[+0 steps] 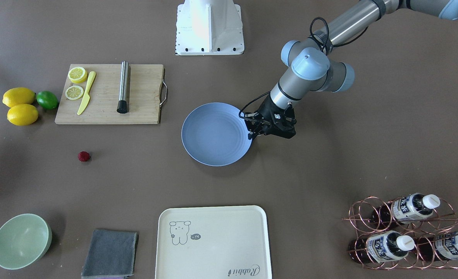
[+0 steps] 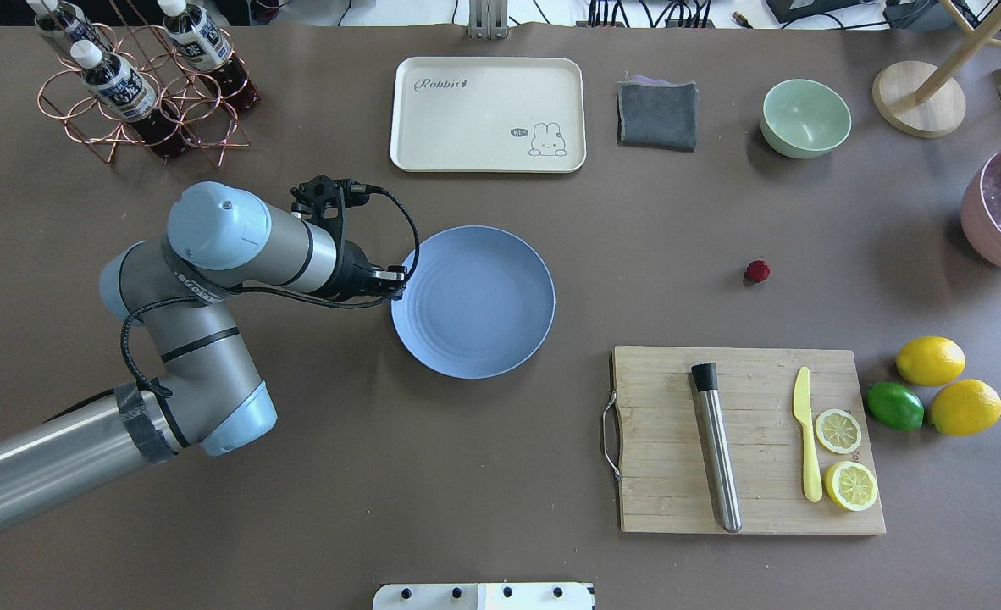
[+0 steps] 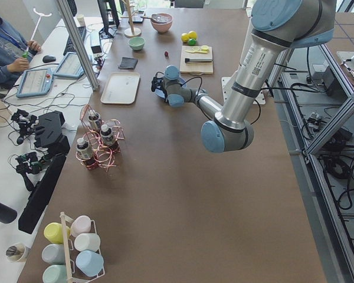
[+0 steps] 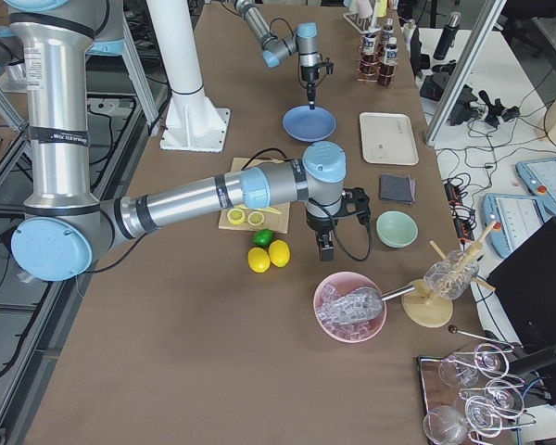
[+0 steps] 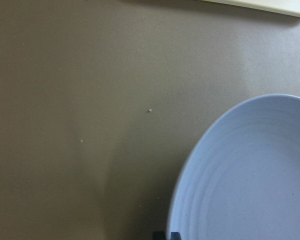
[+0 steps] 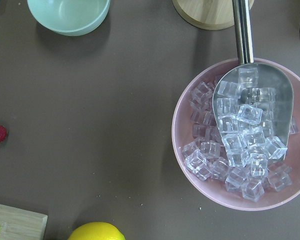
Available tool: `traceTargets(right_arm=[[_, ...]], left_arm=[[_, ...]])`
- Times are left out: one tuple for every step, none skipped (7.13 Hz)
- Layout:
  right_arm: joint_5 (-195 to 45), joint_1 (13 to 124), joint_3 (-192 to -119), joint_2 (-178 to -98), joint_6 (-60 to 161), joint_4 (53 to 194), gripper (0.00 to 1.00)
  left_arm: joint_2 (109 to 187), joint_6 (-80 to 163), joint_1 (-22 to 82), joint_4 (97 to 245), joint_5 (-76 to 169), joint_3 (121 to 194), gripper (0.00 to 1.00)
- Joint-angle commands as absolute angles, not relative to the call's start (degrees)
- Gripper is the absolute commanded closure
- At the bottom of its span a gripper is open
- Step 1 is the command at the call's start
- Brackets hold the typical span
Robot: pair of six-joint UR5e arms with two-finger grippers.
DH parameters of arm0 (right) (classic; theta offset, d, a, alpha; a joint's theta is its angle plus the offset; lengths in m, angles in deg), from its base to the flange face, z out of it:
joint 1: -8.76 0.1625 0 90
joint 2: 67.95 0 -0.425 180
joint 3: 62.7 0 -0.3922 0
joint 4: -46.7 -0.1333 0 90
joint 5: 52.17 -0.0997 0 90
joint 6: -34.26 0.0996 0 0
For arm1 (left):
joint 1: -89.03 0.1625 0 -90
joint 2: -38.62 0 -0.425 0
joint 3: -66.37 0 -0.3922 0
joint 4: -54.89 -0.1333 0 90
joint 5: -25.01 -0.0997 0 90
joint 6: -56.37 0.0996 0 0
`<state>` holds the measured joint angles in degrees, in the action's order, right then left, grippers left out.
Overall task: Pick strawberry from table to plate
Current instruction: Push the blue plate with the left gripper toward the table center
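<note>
On plate (image 2: 475, 305) rim, left gripper (image 2: 397, 285) pinching, nearly shut; strawberry (image 2: 757, 271) lying unheld, well apart from plate, needing centred, gentle pinch.

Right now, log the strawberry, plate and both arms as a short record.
strawberry: on the table, well apart from the plate, untouched
plate: empty, mid-table
left fingers: shut, at the plate's rim, pinching it
right fingers: above the table near the ice bowl; open or shut unclear
step done: no
</note>
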<state>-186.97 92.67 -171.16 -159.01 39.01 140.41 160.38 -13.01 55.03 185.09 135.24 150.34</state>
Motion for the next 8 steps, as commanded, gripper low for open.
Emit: traceTargets(right_arm=[[-187.0, 92.6, -171.2, -159.0, 39.0, 140.4, 0.00], [-187.0, 92.6, -171.2, -159.0, 38.9, 140.4, 0.00], [-187.0, 92.5, -171.2, -159.0, 38.9, 140.4, 0.00], [-187.0, 92.4, -171.2, -159.0, 38.9, 140.4, 0.00], [-187.1, 92.3, -171.2, -159.0, 38.8, 140.4, 0.00], [-187.1, 91.6, -171.2, -159.0, 39.0, 140.4, 0.00], [-186.9, 90.2, -171.2, -158.9, 39.4, 140.4, 0.00], [-186.8, 88.5, -171.2, -158.3, 40.0, 140.5, 0.00]], left_arm=[[162.1, -13.0, 55.6, 184.1, 133.7, 148.8, 1.00], [162.1, -12.9, 55.6, 184.4, 133.7, 148.9, 1.00], [162.0, -12.9, 55.6, 184.5, 133.8, 148.9, 0.53], [161.7, -12.8, 55.6, 184.5, 133.7, 149.3, 0.03], [161.3, -12.7, 54.9, 184.4, 133.7, 149.9, 0.02], [159.7, -12.6, 53.3, 184.4, 134.3, 150.5, 0.02], [156.8, -12.5, 51.0, 184.4, 136.6, 152.8, 0.02], [154.9, -8.6, 47.0, 184.4, 140.6, 154.4, 0.02]])
